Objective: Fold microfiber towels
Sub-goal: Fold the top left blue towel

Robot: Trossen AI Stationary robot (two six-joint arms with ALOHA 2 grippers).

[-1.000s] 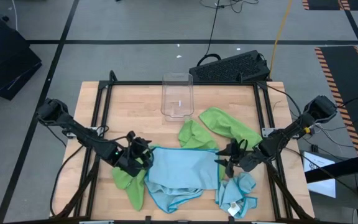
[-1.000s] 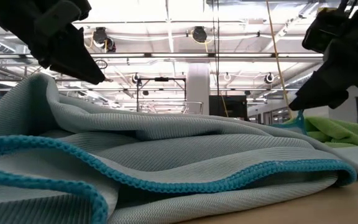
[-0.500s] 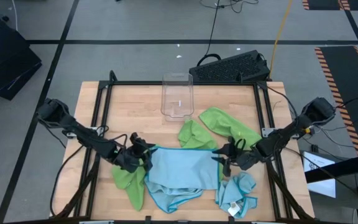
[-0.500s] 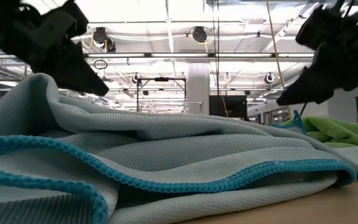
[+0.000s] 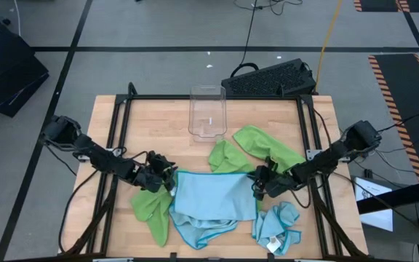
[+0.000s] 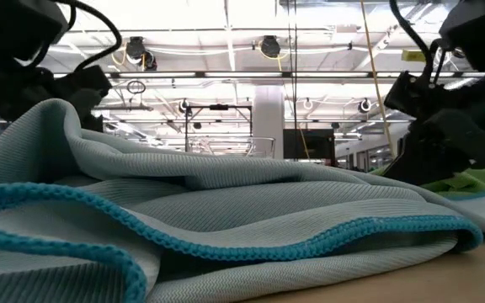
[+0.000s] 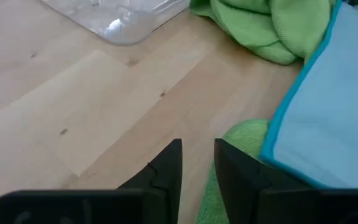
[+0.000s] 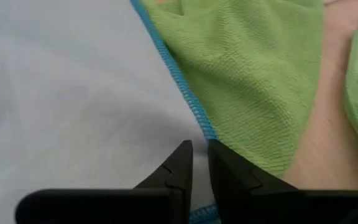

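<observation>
Blue towel spread mid-worktop, long axis left to right, near edge rumpled. Left gripper at its far-left corner, jaws nearly closed; grip on the hem impossible to tell. Right gripper at the far-right corner, jaws pinched at the blue hem (green towel beneath). No legible writing; small white tag on another blue towel.

Bin behind towels

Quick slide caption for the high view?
Both grippers, left and right, at the far corners of the spread light blue towel.
</observation>
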